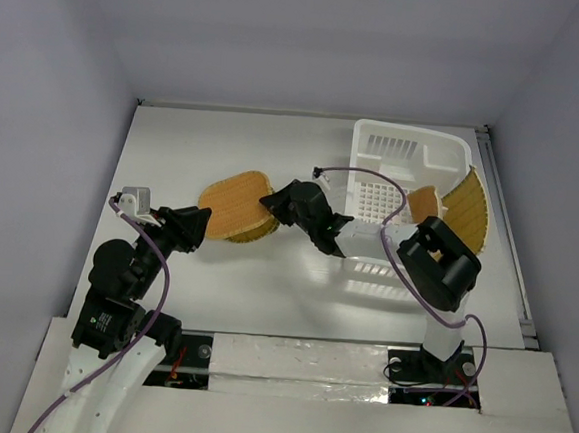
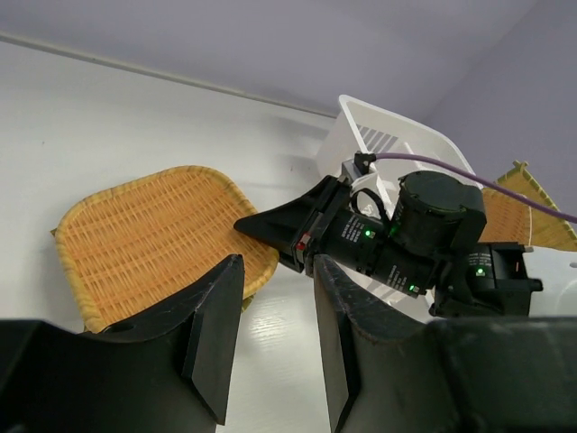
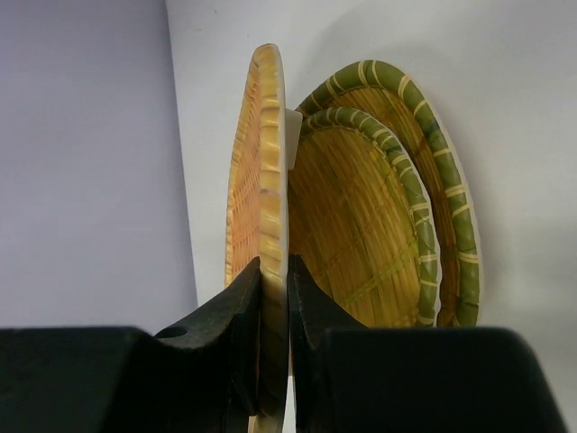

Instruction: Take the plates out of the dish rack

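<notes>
Left claw (image 1: 198, 227), near left: fingers moderately apart, gripping nothing, pointing at the stacked plates (image 3: 379, 207). Right claw (image 3: 274, 287), centre: closed narrow on the edge of the held plate (image 3: 261, 153), which is seen edge-on over the two green-rimmed stacked plates on the bench (image 1: 175, 137). Dish rack (image 1: 415, 146), far right: a leaning plate (image 1: 471, 206) rests at its right wall.

A robot lab cell: white table (image 1: 275, 145) boxed in by plain grey walls (image 1: 50, 77).
</notes>
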